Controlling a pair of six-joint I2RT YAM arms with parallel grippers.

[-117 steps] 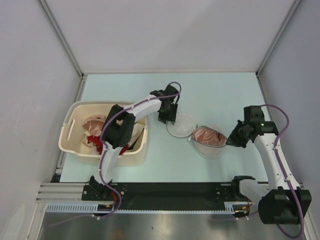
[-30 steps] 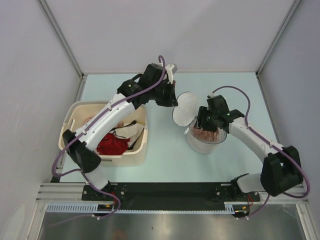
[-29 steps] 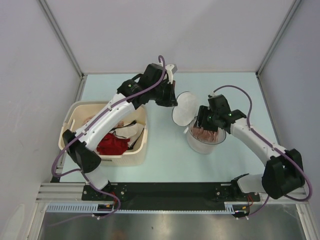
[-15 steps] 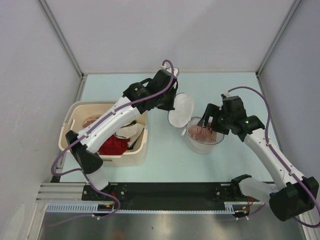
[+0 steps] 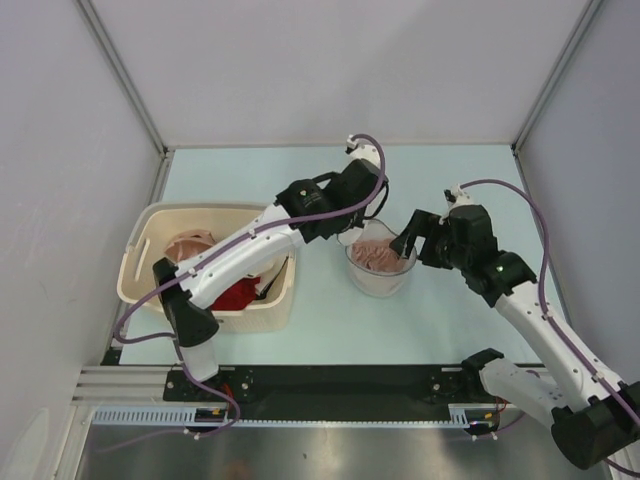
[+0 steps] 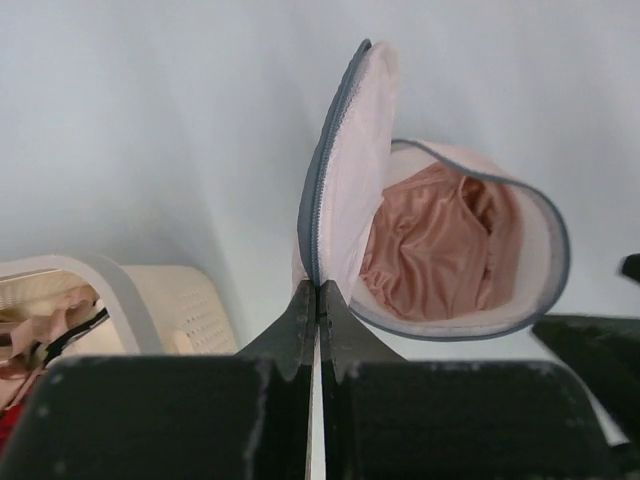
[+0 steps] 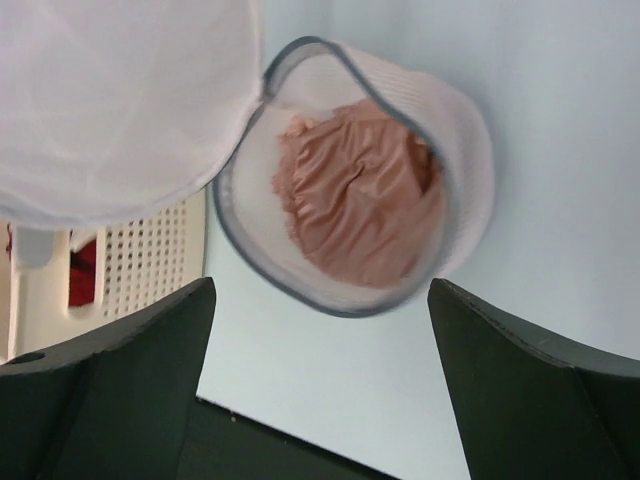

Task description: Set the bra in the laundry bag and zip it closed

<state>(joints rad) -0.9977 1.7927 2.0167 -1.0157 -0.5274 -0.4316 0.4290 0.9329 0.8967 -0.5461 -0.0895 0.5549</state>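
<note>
The bra (image 7: 350,200) lies crumpled inside the laundry bag (image 7: 460,130), at centre right of the overhead view. It is bunched so tightly that its cups and straps cannot be told apart. In the right wrist view the pink heap (image 5: 377,256) runs loosely from upper left to lower right. Its lower layers are hidden by its own folds and by the mesh wall.

The bag sits open-mouthed, its dark rim facing up. Its round lid flap (image 6: 350,170) stands on edge at the left of the rim, unzipped. In the right wrist view that flap (image 7: 120,100) is a blurred white sheet cut off by the upper left corner.

The left gripper (image 6: 317,295) has its fingers pressed together, pinching the flap's dark zip edge. From above it is mostly hidden under its own wrist.

The right gripper (image 7: 320,285) hangs over the bag, fingers spread wide, holding nothing.

Left of the bag stands a cream basket (image 5: 140,275) with a red garment (image 5: 235,295) inside, partly covered by the left arm.
</note>
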